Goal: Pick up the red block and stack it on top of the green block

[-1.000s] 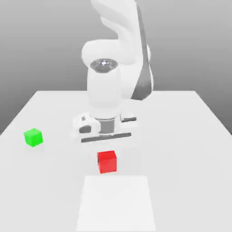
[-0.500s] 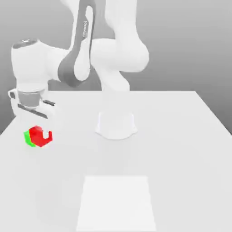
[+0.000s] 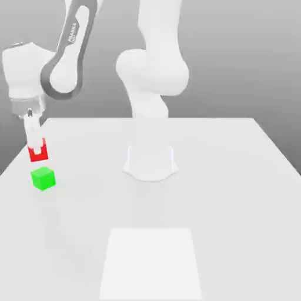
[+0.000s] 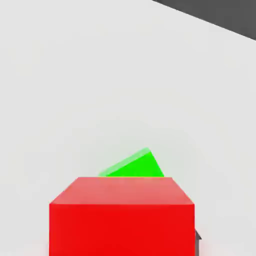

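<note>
Pinching the red block (image 3: 37, 153) clear of the worktop (image 3: 223, 176), hand (image 3: 36, 148) hangs above green block (image 3: 43, 178) (presumably aligning to stack).

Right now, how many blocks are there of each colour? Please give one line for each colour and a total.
Red: 1, the red block, held in the gripper above the table.
Green: 1, the green block, resting on the table just below the red one.
Total: 2 blocks.
</note>
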Available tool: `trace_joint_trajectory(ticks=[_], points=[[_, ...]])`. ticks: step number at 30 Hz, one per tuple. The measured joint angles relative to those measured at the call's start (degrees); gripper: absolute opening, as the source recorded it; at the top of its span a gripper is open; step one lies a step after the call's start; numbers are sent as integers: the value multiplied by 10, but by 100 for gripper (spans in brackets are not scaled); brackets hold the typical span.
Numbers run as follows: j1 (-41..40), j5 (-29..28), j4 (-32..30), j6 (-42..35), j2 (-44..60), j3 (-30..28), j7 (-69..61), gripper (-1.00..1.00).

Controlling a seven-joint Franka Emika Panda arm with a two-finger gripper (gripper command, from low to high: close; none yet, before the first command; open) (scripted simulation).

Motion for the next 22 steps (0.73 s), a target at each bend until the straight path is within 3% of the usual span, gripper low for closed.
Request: trace_joint_trajectory(ticks=[22], points=[[64, 162, 4, 88, 111, -19, -112, -100]])
